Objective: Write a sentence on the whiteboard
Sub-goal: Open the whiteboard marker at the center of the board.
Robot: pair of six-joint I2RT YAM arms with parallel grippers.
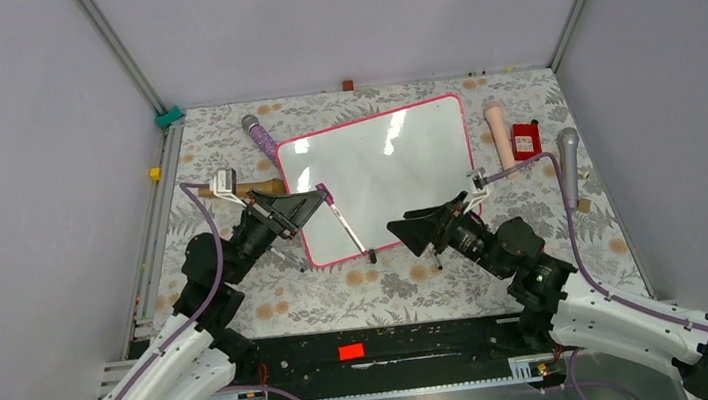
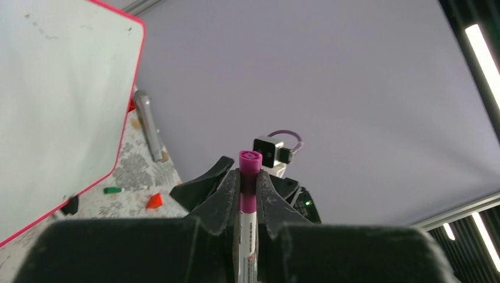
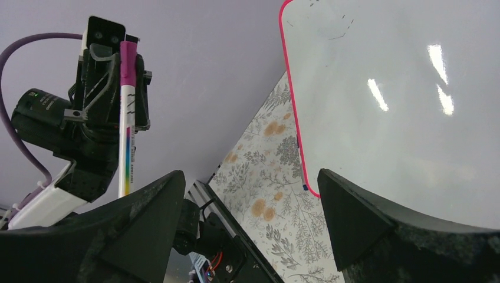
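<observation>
The whiteboard (image 1: 382, 172), white with a pink frame, lies tilted on the flowered cloth, and no sentence shows on it. My left gripper (image 1: 318, 199) is over the board's left edge, shut on a marker (image 1: 345, 223) near its magenta end. The marker slants down to a dark tip (image 1: 371, 255) by the board's near edge. In the left wrist view the marker (image 2: 247, 200) stands clamped between the fingers of that gripper (image 2: 249, 177). My right gripper (image 1: 414, 228) is open with nothing in it, just off the board's near right corner. In its own view, the right gripper (image 3: 250, 194) faces the marker (image 3: 127, 118) and the whiteboard (image 3: 401, 100).
Behind the board's left corner lies a purple-handled microphone (image 1: 260, 135). On the right are a beige cylinder (image 1: 499, 133), a red box (image 1: 525, 140) and a grey microphone (image 1: 568, 166). A wooden stick (image 1: 253, 187) lies left of the board. A yellow cube (image 1: 155, 173) sits by the left rail.
</observation>
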